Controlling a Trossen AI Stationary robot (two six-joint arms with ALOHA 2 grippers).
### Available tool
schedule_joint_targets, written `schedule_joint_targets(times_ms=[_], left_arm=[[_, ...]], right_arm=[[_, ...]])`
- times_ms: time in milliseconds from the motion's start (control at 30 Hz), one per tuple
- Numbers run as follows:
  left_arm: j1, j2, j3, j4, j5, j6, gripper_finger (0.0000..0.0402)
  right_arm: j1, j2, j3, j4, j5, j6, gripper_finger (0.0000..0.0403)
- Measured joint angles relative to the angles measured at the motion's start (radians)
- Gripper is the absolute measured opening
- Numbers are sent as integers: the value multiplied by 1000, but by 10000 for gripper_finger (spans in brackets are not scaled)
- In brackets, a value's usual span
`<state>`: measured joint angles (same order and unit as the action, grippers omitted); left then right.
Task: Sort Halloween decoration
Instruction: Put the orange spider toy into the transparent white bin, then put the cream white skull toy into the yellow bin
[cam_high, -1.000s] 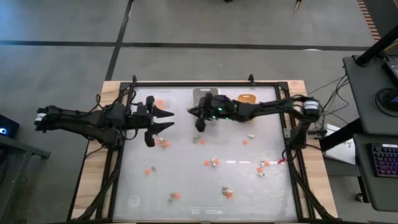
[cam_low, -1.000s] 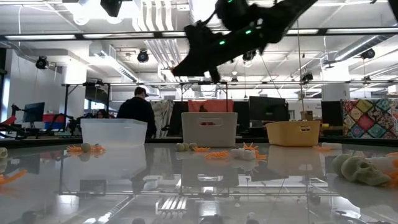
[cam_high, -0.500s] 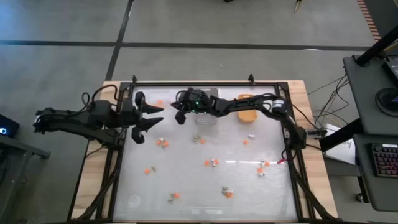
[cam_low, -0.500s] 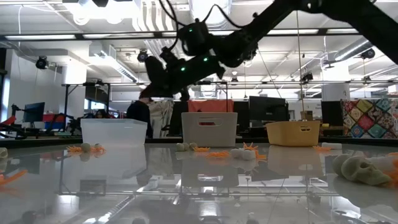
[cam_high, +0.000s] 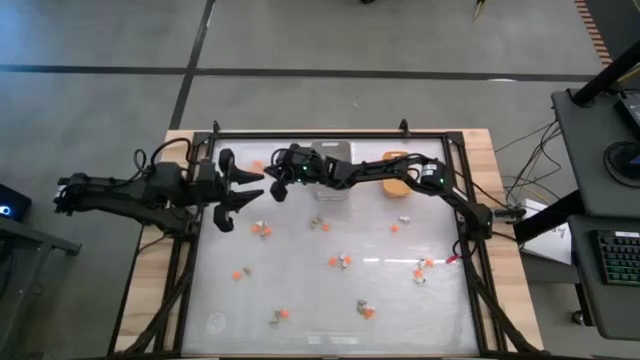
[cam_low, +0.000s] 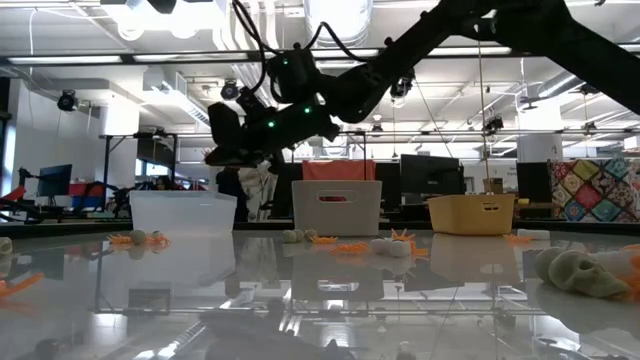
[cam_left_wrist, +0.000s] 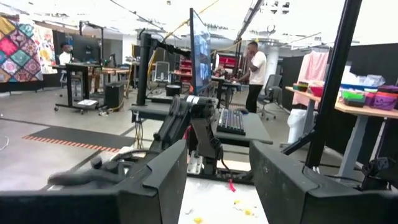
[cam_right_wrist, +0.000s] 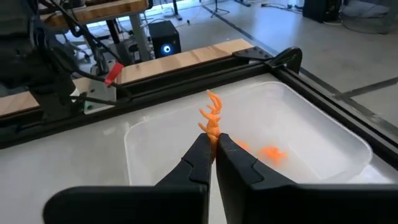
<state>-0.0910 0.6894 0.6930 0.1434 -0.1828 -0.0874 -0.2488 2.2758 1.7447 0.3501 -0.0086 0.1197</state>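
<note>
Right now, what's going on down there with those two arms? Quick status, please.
Right gripper shut on an orange trinket, above the clear tray. Left gripper open, empty, waiting beside it. Nothing in the way.

My two arms are dark, slim and jointed, with black cables looping along their links. Small green lights glow on my right wrist (near the camera housing). My matte black right gripper (cam_right_wrist: 213, 152) has tapered fingers; my left gripper (cam_left_wrist: 217, 180) has the same.
</note>
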Motion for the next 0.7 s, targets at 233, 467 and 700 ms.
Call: schedule_joint_targets(times_ms=[233, 467, 700], left_arm=[[0, 2, 0, 13, -1, 15, 158], [0, 3, 0, 13, -1, 15, 158], [0, 4, 0, -27, -1, -38, 158]], right_arm=[[7, 5, 3, -2, 0, 15, 43], [6, 5, 3, -15, 1, 14, 107], [13, -48, 2, -126, -23, -14, 140]])
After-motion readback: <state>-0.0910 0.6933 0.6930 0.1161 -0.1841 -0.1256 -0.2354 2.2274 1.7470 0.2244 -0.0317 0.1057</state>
